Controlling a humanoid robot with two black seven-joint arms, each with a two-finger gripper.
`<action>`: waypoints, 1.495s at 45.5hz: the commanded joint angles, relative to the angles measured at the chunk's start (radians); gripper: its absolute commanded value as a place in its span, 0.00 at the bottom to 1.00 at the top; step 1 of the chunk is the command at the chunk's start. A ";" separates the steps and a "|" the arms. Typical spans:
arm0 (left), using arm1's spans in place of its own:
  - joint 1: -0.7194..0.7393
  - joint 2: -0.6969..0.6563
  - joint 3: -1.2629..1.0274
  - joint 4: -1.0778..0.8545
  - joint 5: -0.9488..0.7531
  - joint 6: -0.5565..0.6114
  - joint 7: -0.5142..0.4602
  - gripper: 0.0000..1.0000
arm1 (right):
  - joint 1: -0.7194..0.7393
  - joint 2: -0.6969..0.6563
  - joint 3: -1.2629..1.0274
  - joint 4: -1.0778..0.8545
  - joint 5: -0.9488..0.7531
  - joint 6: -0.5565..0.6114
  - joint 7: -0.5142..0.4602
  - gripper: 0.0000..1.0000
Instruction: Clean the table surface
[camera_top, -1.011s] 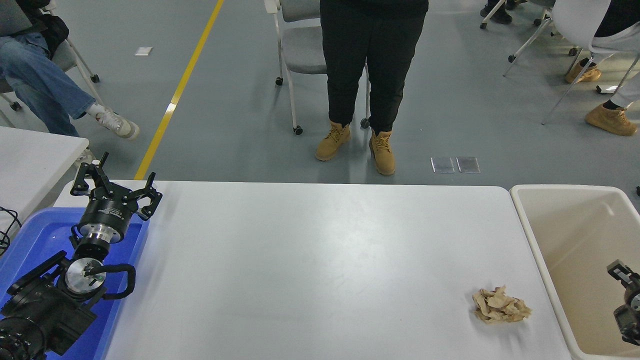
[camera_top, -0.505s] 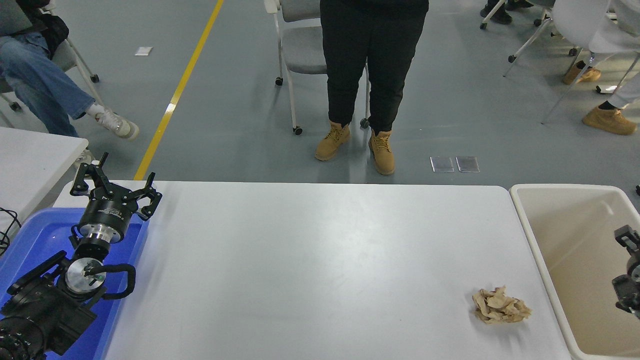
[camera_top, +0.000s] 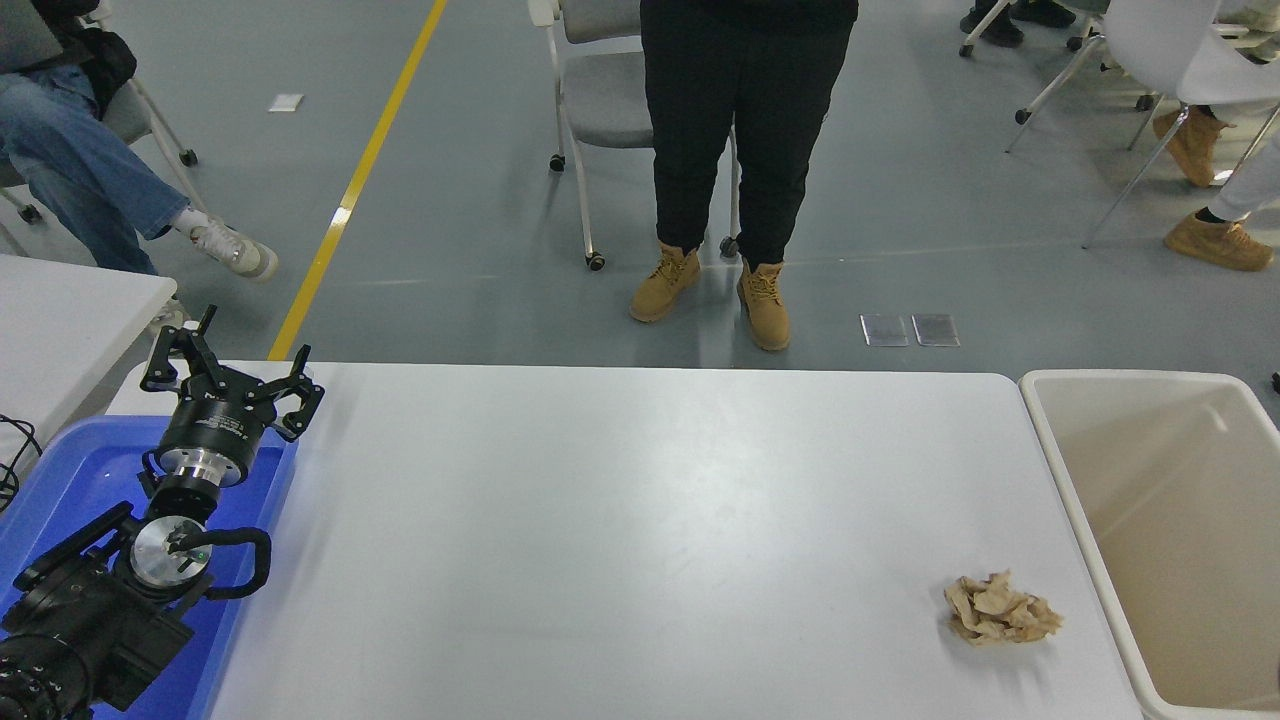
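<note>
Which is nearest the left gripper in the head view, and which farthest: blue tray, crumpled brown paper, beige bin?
1. Blue plastic tray, directly under the left gripper.
2. Crumpled brown paper wad, near right on the white table.
3. Beige plastic bin, beyond the table's right end.

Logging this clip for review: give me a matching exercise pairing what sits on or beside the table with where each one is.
Things:
1. crumpled paper
2. blue tray
3. beige bin
4. left gripper

Places:
A. off the table's right end
B. on the table, near its right front corner
C. above the table's far left corner
D. at the table's left end, under the left arm

Pairs: 1-B, 2-D, 3-A, 4-C
</note>
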 joint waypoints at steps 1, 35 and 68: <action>0.000 0.000 0.000 0.001 0.000 0.000 0.000 1.00 | 0.086 -0.006 0.110 0.008 0.062 0.099 -0.052 0.98; 0.000 0.000 0.000 -0.001 0.000 0.000 0.000 1.00 | 0.101 0.077 0.305 0.040 0.069 0.106 0.023 0.96; 0.000 0.000 0.000 0.001 0.000 0.000 0.000 1.00 | 0.041 0.150 0.345 0.195 0.115 0.031 0.181 0.97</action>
